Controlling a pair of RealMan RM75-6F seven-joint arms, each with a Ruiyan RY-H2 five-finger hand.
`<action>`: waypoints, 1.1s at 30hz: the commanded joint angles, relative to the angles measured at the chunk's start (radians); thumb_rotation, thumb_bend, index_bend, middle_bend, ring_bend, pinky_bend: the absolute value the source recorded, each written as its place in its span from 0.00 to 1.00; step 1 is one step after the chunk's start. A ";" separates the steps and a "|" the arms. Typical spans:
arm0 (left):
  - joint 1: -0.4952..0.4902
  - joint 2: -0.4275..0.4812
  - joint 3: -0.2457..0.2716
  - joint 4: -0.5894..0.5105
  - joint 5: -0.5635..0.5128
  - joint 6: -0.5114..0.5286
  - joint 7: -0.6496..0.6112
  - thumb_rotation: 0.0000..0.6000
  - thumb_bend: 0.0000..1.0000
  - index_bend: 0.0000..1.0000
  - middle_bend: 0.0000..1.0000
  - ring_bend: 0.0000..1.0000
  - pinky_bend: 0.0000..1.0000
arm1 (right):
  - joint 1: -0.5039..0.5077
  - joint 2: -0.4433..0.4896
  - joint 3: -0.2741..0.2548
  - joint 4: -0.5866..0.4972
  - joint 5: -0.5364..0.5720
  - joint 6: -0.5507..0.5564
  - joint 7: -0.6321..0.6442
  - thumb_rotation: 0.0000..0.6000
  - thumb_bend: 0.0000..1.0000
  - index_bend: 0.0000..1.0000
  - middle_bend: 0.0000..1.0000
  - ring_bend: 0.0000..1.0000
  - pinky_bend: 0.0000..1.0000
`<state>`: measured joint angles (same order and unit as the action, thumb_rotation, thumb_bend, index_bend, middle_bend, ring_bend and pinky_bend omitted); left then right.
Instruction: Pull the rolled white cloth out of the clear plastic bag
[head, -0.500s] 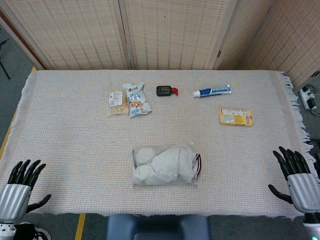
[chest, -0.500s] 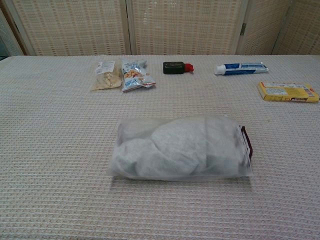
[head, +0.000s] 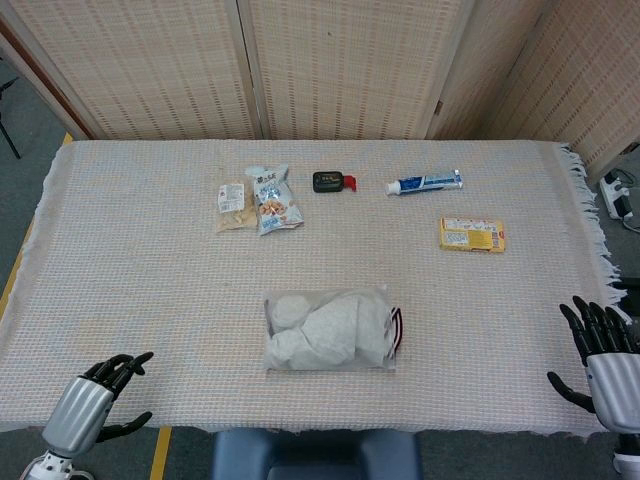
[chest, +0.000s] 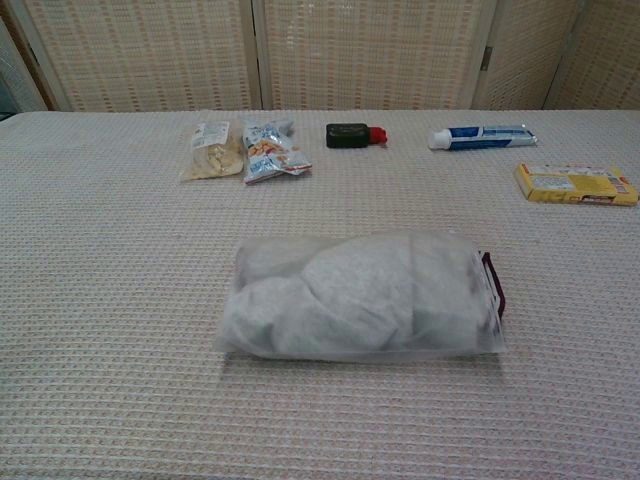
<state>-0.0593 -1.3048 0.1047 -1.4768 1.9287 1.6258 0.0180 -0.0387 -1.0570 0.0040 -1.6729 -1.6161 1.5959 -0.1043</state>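
Observation:
The clear plastic bag (head: 330, 328) (chest: 360, 296) lies flat near the table's front middle, with its dark red zip end toward the right. The rolled white cloth (head: 322, 332) (chest: 340, 300) fills it from end to end. My left hand (head: 95, 400) hovers at the front left corner of the table, fingers apart and pointing toward the bag, holding nothing. My right hand (head: 602, 355) stands at the front right edge with its fingers spread upward, also holding nothing. Both hands are well away from the bag. Neither hand shows in the chest view.
Along the far side lie two snack packets (head: 258, 200), a small black and red object (head: 333, 182), a toothpaste tube (head: 424, 183) and a yellow box (head: 472, 235). A woven cloth (head: 130, 260) covers the table. Wicker screens stand behind.
My left hand has shifted right and inward over the table corner and tilted forward. My right hand has barely moved. The bag has not moved.

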 joint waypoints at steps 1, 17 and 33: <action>-0.027 -0.156 -0.003 0.129 0.071 0.050 -0.059 1.00 0.19 0.40 0.95 0.89 0.97 | 0.009 -0.004 0.002 -0.005 0.016 -0.025 -0.014 1.00 0.15 0.00 0.00 0.00 0.00; -0.132 -0.445 -0.061 0.302 -0.021 -0.129 0.038 1.00 0.24 0.43 1.00 1.00 1.00 | 0.034 -0.019 -0.002 -0.014 0.041 -0.089 -0.067 1.00 0.15 0.00 0.00 0.00 0.00; -0.218 -0.656 -0.077 0.522 -0.028 -0.092 0.022 1.00 0.27 0.46 1.00 1.00 1.00 | 0.042 -0.012 0.009 -0.026 0.086 -0.112 -0.074 1.00 0.15 0.00 0.00 0.00 0.00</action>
<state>-0.2620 -1.9362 0.0296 -0.9796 1.8964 1.5236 0.0434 0.0030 -1.0693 0.0129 -1.6986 -1.5308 1.4847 -0.1793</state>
